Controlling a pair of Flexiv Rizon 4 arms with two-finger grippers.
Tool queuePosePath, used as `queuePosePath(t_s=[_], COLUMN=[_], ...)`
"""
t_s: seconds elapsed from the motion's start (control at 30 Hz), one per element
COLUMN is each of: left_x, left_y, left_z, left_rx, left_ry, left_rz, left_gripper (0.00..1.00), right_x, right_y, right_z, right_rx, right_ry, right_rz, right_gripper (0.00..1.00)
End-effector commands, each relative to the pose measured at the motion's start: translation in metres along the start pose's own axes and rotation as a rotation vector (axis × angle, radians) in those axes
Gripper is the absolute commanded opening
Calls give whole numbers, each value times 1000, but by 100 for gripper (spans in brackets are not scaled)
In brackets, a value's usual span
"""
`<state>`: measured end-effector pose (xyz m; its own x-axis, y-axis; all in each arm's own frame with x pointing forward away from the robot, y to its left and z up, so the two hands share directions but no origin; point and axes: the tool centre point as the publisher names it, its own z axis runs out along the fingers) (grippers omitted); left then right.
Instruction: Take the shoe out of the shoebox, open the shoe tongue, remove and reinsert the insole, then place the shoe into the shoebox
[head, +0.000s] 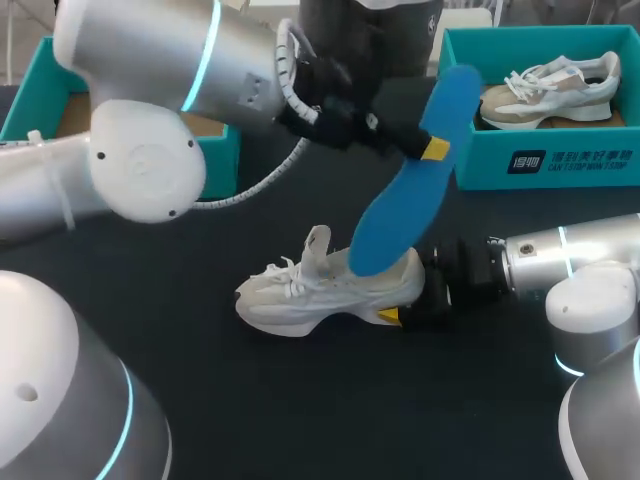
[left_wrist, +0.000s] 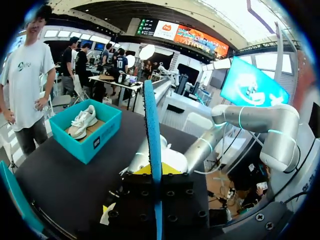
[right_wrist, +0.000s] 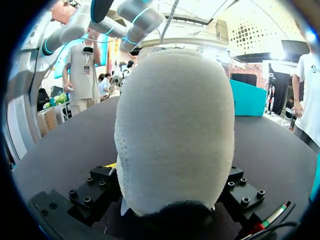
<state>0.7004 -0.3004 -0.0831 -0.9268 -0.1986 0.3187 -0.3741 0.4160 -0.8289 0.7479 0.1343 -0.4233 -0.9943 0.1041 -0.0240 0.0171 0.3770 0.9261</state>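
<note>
Head view, item one: white sneaker (head: 330, 290), chunky pale sole, laces loose, tongue standing up. It rests upright on its sole near the middle of the black table (head: 300, 410), toe toward the left arm's side.

Item two: blue insole (head: 405, 180), long and slightly bowed, held steeply tilted above the sneaker. Its lower end hangs in the air above the shoe. The left gripper (head: 432, 150) pinches it near the upper end, one yellow tip on each face. In the left wrist view the insole (left_wrist: 152, 135) is seen edge-on, clamped in that gripper (left_wrist: 154, 171).

Item three: right gripper (head: 400, 315), low on the table, fingers pressed against the sneaker's heel from both sides. In the right wrist view the heel (right_wrist: 175, 125) rises from between the fingers of this gripper (right_wrist: 172, 200).

Item four: teal shoebox (head: 545, 165), far right of the table, holding a second sneaker (head: 550, 88), white and beige, lying on brown card.

Item five: another teal box (head: 28, 95), far left, mostly hidden behind the left arm (head: 150, 60).
</note>
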Motion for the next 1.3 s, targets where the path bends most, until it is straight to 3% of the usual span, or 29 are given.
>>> queuePosePath(t_s=[0.03,0.43,0.57,0.83,1.0,1.3], left_x=[-2,-2,13,49,62,62], left_y=[10,10,6,-20,-29,-29], left_z=[-16,-16,-42,-64,-71,-71], left_rx=[20,20,154,281,281,281], left_ry=[15,15,82,108,269,269], left_rz=[5,5,-150,-336,-491,-491], left_gripper=[0,0,0,0,0,0], right_x=[-1,-1,-1,-1,-1,-1], right_y=[-3,-3,-3,-3,-3,-3], right_z=[5,5,5,5,5,5], right_rx=[3,3,3,3,3,3], right_ry=[-2,-2,-2,-2,-2,-2], right_rz=[0,0,0,0,0,0], right_gripper=[0,0,0,0,0,0])
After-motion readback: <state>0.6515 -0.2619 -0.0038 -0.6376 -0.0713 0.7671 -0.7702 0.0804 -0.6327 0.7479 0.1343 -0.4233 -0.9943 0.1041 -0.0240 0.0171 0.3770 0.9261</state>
